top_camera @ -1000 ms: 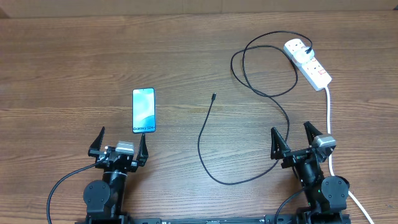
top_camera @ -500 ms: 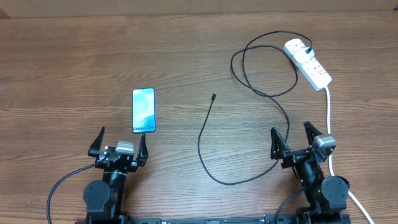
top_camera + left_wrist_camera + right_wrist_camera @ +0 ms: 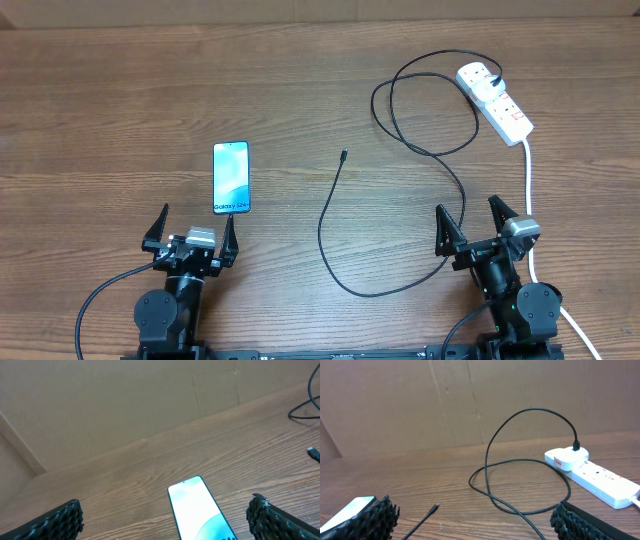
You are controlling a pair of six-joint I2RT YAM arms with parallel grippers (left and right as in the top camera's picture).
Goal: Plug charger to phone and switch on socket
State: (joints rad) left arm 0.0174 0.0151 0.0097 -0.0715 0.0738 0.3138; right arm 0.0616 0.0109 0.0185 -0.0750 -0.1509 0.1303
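Both left gripper and right gripper are gaping empty; the limp, light-looking charger is inviting a pinch behind its connector.

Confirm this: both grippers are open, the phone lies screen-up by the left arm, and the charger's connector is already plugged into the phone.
Wrong on the connector. The overhead view shows the charger's connector lying loose on the table, apart from the phone, not plugged in. The rest stands.
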